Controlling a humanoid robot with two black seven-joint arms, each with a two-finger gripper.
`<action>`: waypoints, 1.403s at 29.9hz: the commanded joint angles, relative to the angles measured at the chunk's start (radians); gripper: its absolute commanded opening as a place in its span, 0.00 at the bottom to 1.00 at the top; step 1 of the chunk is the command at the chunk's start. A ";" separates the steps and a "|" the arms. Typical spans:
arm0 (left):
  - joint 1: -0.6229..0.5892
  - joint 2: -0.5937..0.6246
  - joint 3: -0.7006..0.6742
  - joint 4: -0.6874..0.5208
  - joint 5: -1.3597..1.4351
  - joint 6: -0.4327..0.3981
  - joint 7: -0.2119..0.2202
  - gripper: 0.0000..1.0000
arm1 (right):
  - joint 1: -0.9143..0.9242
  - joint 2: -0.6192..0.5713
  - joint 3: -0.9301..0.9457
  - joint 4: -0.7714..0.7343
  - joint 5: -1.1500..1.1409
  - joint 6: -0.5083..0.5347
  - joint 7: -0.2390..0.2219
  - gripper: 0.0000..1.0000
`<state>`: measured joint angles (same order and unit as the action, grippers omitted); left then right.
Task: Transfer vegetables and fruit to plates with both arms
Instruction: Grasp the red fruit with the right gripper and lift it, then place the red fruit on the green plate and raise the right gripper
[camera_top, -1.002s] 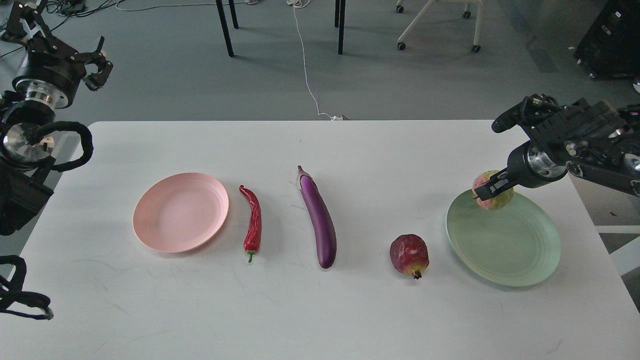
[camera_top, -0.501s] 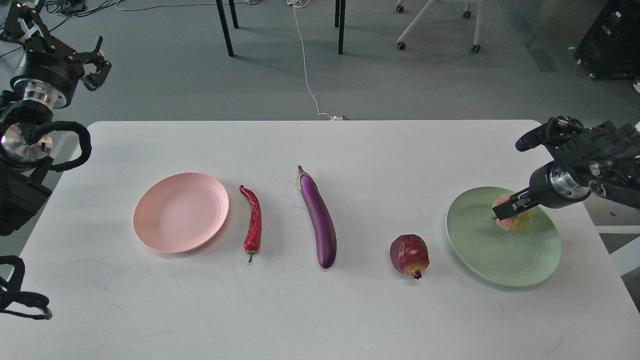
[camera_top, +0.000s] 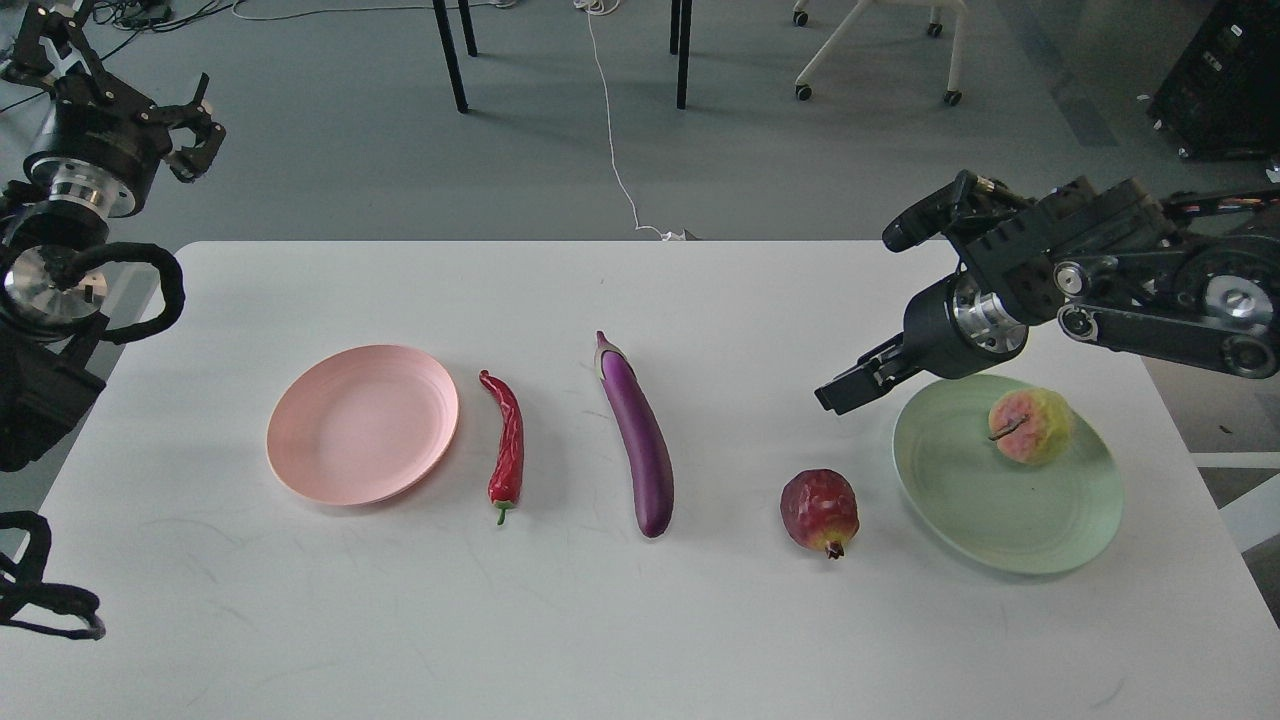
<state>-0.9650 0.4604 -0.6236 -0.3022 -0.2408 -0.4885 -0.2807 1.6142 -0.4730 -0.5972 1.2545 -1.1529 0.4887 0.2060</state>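
The yellow-green, pink-blushed fruit (camera_top: 1031, 425) lies free on the pale green plate (camera_top: 1000, 520) at the right. My right gripper (camera_top: 838, 392) is empty and open, seen side-on. It hovers just left of that plate, above and behind the dark red pomegranate (camera_top: 819, 510). The purple eggplant (camera_top: 636, 435) and the red chili pepper (camera_top: 507, 448) lie on the table in the middle. The pink plate (camera_top: 362, 423) at the left is empty. My left gripper (camera_top: 192, 135) is open and held high beyond the table's far left corner.
The white table (camera_top: 640, 620) ends close to the green plate on the right. Table legs, a white cable and a wheeled chair stand on the floor behind. Black cable loops (camera_top: 45, 600) hang at my left edge.
My right gripper lowered the blushed fruit onto the green plate, let go of it and moved up and left to beside the plate. The left arm barely moved.
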 joint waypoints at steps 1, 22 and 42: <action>0.000 0.004 0.002 0.001 0.000 0.000 0.000 0.98 | 0.001 0.051 -0.035 0.023 0.016 0.000 0.000 0.94; 0.012 0.055 0.004 0.009 -0.002 0.000 -0.005 0.98 | -0.056 0.145 -0.142 0.008 0.004 0.000 0.003 0.57; 0.009 0.052 0.007 0.006 0.003 0.000 0.003 0.98 | -0.030 -0.214 -0.138 0.072 -0.281 0.000 -0.007 0.67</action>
<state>-0.9556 0.5136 -0.6184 -0.2963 -0.2390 -0.4888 -0.2788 1.6042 -0.6660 -0.7394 1.3254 -1.4326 0.4888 0.2023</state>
